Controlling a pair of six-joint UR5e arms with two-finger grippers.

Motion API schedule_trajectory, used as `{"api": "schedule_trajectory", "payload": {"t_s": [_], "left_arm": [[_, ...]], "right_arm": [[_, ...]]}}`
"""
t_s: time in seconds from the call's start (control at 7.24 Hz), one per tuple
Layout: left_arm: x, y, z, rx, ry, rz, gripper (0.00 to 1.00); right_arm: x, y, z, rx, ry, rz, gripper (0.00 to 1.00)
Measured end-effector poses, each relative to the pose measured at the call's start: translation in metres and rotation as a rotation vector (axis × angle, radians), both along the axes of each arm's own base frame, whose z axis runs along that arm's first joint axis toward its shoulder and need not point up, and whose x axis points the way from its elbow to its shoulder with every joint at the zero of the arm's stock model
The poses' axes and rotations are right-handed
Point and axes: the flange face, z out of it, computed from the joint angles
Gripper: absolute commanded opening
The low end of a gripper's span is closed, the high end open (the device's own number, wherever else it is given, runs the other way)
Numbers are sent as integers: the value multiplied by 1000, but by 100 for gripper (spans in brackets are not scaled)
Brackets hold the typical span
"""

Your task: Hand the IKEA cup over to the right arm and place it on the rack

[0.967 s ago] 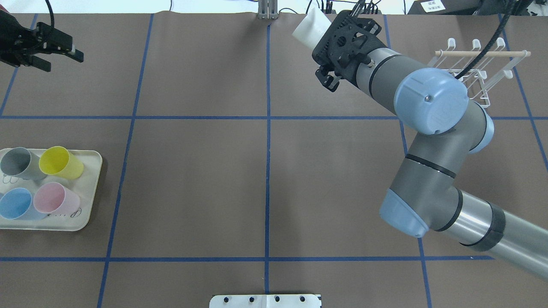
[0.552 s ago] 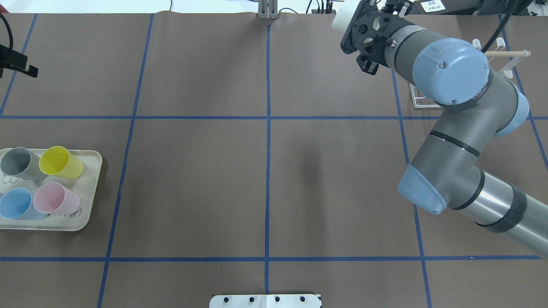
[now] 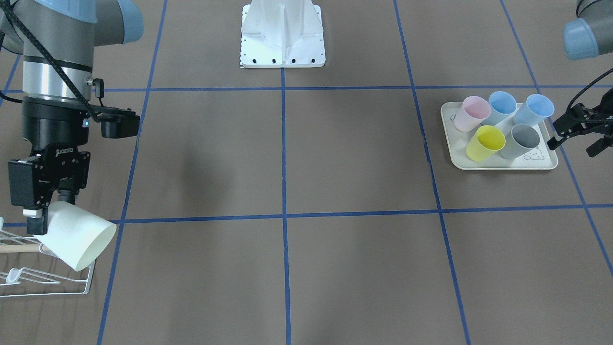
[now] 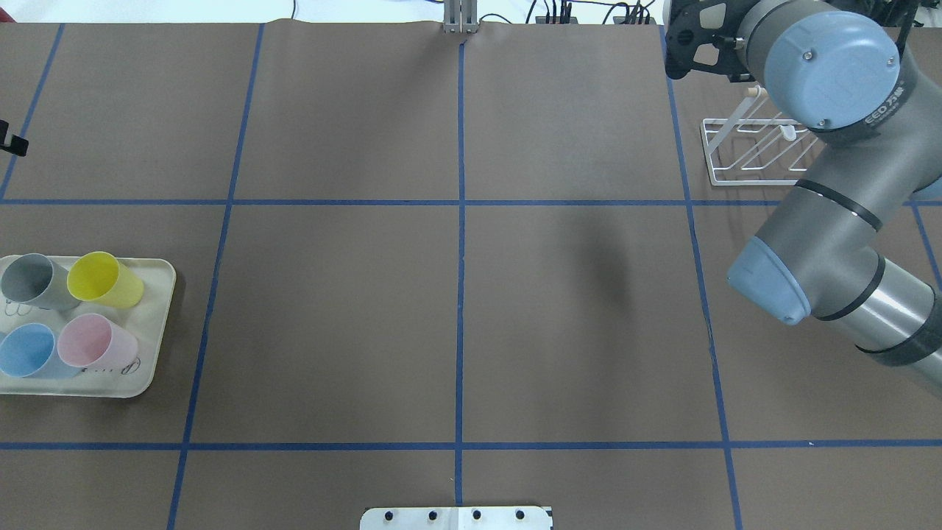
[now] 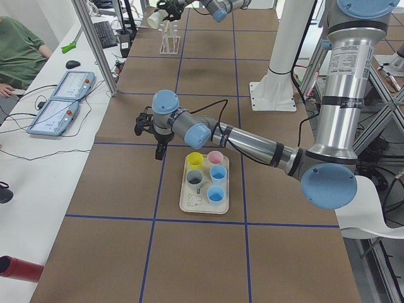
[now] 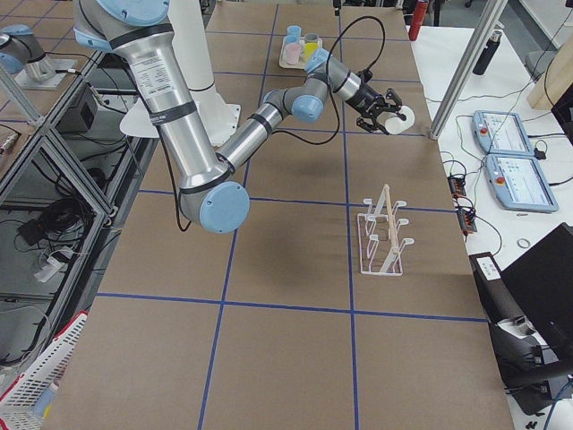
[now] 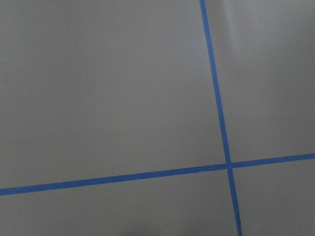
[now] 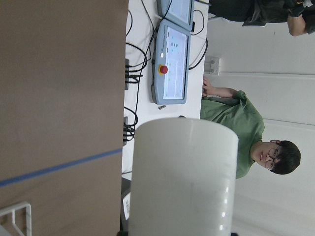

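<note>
Right tool (image 3: 44, 216) clenched on base end of white IKEA cup (image 3: 76, 235). Cup tilted, mouth outward, over edge of wire rack (image 3: 52, 282), close to wooden rod (image 3: 17, 248).

Risks:
- Rim clips rod or prong, so light rack shifts or tips.
- Cup slips in narrow grip.

Left tool (image 3: 577, 143) released, empty, beside cream tray (image 3: 503, 166). Tray holds pink cup (image 3: 471, 112), yellow cup (image 3: 486, 142), grey cup (image 3: 522, 139), two blue cups (image 3: 501, 106).

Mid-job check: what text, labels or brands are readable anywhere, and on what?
"ROBOTIQ": small white letters on the black two-finger right hand holding the white plastic cup.
Lettering on the grey tubular right arm: too blurred.
Grey touchscreen pendant display: too small.
</note>
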Motion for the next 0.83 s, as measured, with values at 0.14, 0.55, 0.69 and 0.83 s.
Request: {"api": "schedule_trajectory", "payload": {"t_s": [0.14, 0.55, 0.69, 0.83], "left_arm": [[-12, 5, 8, 4, 4, 5, 100], [-27, 17, 20, -22, 48, 19, 100], [-28, 20, 22, -30, 61, 25, 100], [-28, 22, 24, -36, 69, 29, 100]], "right_arm": [[8, -5, 4, 21, 164, -41, 49], [19, -22, 25, 48, 617, -217, 44], [19, -31, 38, 33, 721, -266, 45], [19, -41, 50, 13, 805, -310, 45]]}}
